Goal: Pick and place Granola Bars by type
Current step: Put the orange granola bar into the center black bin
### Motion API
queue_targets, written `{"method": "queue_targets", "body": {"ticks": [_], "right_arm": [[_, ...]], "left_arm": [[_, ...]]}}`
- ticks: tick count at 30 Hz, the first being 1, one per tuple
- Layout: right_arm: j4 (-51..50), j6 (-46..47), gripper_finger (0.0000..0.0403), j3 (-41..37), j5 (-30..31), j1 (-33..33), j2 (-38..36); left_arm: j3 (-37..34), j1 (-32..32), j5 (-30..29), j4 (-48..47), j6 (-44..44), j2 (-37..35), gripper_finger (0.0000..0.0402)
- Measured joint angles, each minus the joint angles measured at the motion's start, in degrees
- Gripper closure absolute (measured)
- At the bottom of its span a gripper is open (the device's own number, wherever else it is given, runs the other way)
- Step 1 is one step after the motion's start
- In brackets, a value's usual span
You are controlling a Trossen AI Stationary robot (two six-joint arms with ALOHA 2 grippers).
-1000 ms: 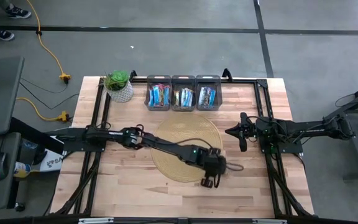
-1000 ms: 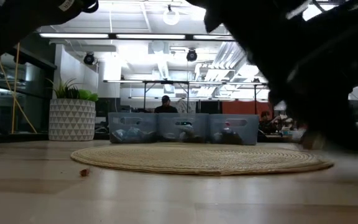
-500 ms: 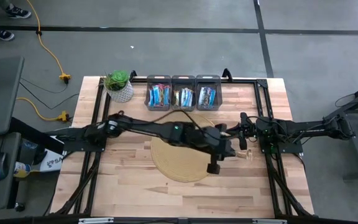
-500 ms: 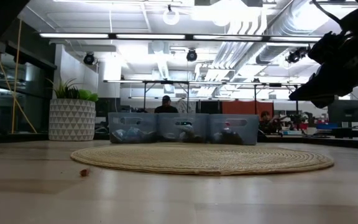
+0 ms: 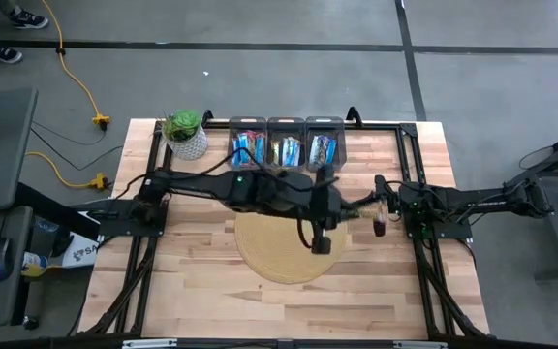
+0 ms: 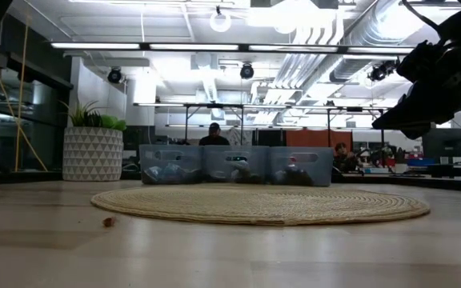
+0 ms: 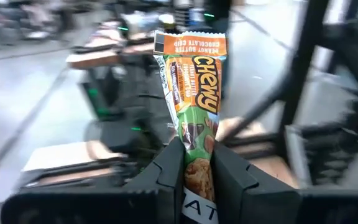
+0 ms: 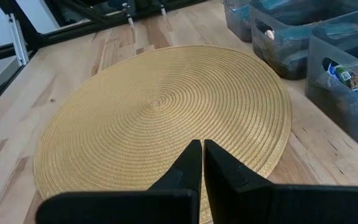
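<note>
Having swung up off the woven mat (image 5: pixel 289 233), the left claw (image 7: pixel 197 163) pinches a green Chewy bar (image 7: pixel 194 106), carrying it binward; right claw (image 8: pixel 202 163) rests pressed together.

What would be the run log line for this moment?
left gripper: shut on granola bar, above mat | right gripper: shut, idle | bins: filled

Bright ceiling strip lights (image 6: pixel 214 46) glare in low view — left wrist background motion-blurred, table evenly lit.
</note>
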Motion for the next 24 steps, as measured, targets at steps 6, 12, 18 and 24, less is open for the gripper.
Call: {"method": "queue_targets", "body": {"ticks": [6, 12, 18, 24], "right_arm": [[-0.01, 0.01, 0.0402, 0.00, -0.02, 0.00, 0.02], [-0.01, 0.00, 0.0402, 0.00, -0.02, -0.02, 0.01], [-0.01, 0.01, 0.0402, 0.00, -0.02, -0.02, 0.00], [-0.01, -0.01, 0.0402, 0.00, -0.02, 0.00, 0.01]], "left_arm": [[0.00, 0.09, -18.34, 2.55, -0.94, -3.06, 0.0348], [-0.07, 0.21, -44.61, 11.89, 3.63, -4.25, 0.0348], [0.06, 5.16, -58.76, 26.39, 13.80, -4.76, 0.0348], [0.04, 14.38, -56.82, 24.52, 13.05, -5.00, 0.0348]]}}
